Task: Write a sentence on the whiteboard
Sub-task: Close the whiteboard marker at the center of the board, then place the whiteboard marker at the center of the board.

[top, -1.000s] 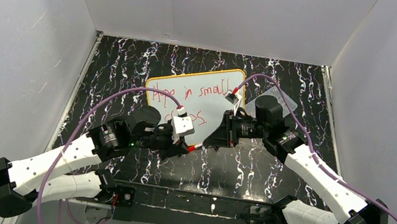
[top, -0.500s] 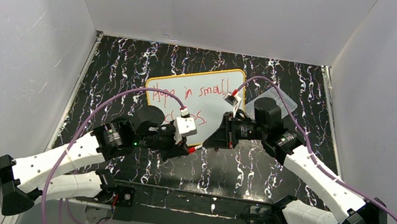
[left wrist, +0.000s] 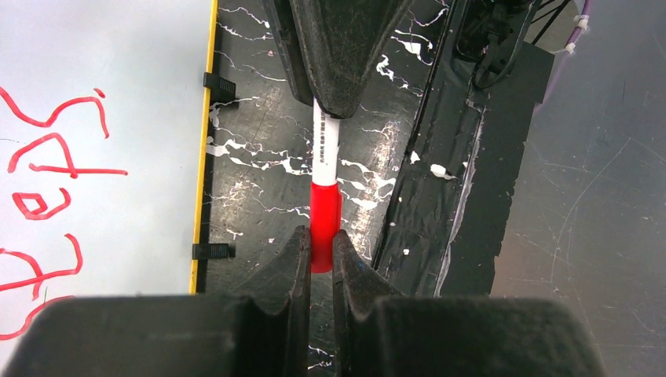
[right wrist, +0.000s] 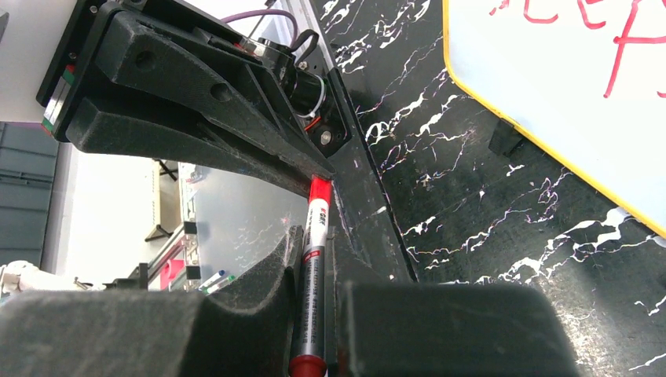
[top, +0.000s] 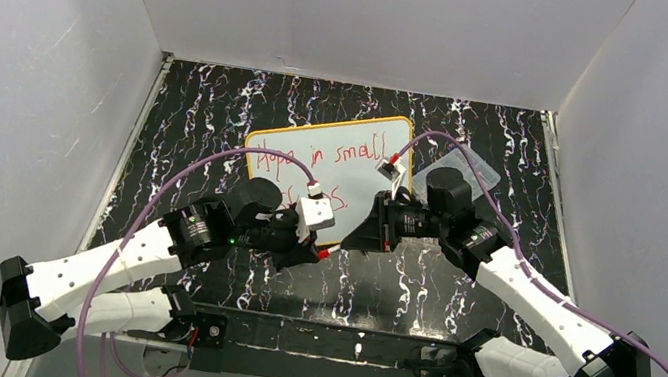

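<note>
Because the left arm's wrist covers the near part of the whiteboard (top: 361, 152) from above, only "Hope in small" of the sentence (top: 317, 157) reads clean there; the second line shows just a trailing "s". Left wrist view fills in part of it: thin red strokes, sideways, roughly "steps", cut by the frame edge. Board lies flat on the black marbled tabletop (top: 221, 110), mid-table, slightly skewed, orange-yellow rim, small black clips (left wrist: 214, 86) on the near edge. Both grippers meet just beside that near edge, over the tabletop rather than the board. Left gripper (left wrist: 320, 236) is clamped narrow on the red cap (left wrist: 324, 208) of the marker (left wrist: 325, 141); right gripper (right wrist: 314, 239) is closed on the white barrel, with the marker running straight between the two. Can't tell if the cap is seated or loose on the barrel. Nib is out of sight. Clear flat item (top: 480, 168) right of the board is half behind the right arm, can't ID it.
</note>
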### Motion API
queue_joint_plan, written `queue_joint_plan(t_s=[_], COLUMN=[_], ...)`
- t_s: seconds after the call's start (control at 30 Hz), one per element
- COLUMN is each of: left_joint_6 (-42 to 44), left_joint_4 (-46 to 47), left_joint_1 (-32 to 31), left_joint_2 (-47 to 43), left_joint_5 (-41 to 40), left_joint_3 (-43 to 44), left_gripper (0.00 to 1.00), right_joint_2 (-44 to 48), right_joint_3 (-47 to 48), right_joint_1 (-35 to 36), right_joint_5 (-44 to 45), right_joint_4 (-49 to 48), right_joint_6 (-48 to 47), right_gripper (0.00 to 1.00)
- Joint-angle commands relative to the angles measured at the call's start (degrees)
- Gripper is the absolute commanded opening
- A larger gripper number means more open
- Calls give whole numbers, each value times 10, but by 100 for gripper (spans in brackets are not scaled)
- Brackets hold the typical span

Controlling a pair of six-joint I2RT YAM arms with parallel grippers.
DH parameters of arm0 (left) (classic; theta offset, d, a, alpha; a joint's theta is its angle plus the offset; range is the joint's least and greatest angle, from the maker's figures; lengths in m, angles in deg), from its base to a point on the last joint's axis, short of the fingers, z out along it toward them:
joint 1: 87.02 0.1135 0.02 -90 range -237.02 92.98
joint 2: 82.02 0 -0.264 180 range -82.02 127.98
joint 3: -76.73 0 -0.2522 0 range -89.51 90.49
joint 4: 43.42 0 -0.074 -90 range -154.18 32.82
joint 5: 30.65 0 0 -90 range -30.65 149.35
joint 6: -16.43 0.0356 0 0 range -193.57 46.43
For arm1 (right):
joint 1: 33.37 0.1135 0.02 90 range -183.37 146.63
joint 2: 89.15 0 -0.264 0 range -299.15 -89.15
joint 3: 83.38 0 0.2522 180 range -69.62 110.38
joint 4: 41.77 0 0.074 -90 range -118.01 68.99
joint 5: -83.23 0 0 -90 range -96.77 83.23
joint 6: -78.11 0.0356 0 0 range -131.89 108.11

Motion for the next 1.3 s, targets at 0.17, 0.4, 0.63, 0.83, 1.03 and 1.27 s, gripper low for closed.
queue_joint_plan(t_s=[0.17, 0.4, 0.63, 0.83, 1.03, 1.27], left_joint_6=[1, -12, -60, -96, -160, -206], left_joint_4=[146, 84, 53, 53, 64, 38], left_joint_1=[1, 3, 79, 191, 351, 472], left_joint_2=[6, -16, -26, -54, -95, -123], left_joint_5=[26, -53, -73, -109, -138, -243], left_joint_3=[22, 17, 25, 33, 19, 8], left_gripper=[0, 44, 78, 90, 98, 98], right_joint_2=[12, 8, 6, 2, 2, 11], right_joint_3=[-5, 7, -50, -93, -112, -74], right_joint_1=[36, 36, 26, -25, -88, -167], right_joint_5=[-12, 200, 301, 323, 335, 399], right_joint_4=[-7, 134, 137, 147, 169, 227], right_joint_6=[3, -49, -17, -13, -32, -64], right_gripper=[1, 2, 5, 13, 35, 76])
